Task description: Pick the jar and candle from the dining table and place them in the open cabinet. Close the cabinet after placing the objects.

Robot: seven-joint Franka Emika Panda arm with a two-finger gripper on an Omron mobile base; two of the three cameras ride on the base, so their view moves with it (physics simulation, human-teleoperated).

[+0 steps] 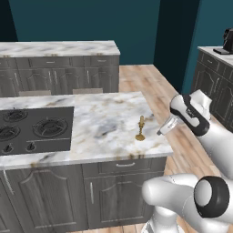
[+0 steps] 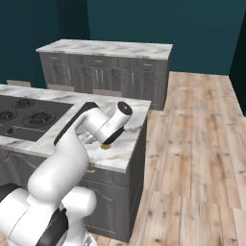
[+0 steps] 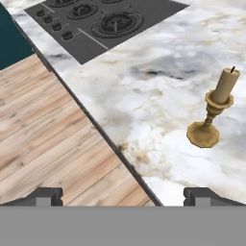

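Observation:
The candle [image 1: 140, 129], a pale taper in a small brass holder, stands upright on the dining table [image 1: 109, 123] near its right front corner. In the hand view the candle [image 3: 214, 113] is ahead and to the right, on the marble. My gripper [image 1: 164, 130] hangs above the table's front edge near the right corner, a short way from the candle and higher than it. Its fingertips [image 3: 45, 196] stand wide apart, so my gripper [image 3: 124, 197] is open and empty. In the right base view my arm covers the candle except its brass base [image 2: 105, 146]. The jar and the cabinet are out of view.
A black gas cooktop [image 1: 34, 127] is set into the table's left part. A marble counter [image 1: 59, 48] with dark base cabinets runs behind. A second counter with a black appliance [image 1: 227, 41] stands at far right. Wooden floor [image 2: 202, 144] lies to the right.

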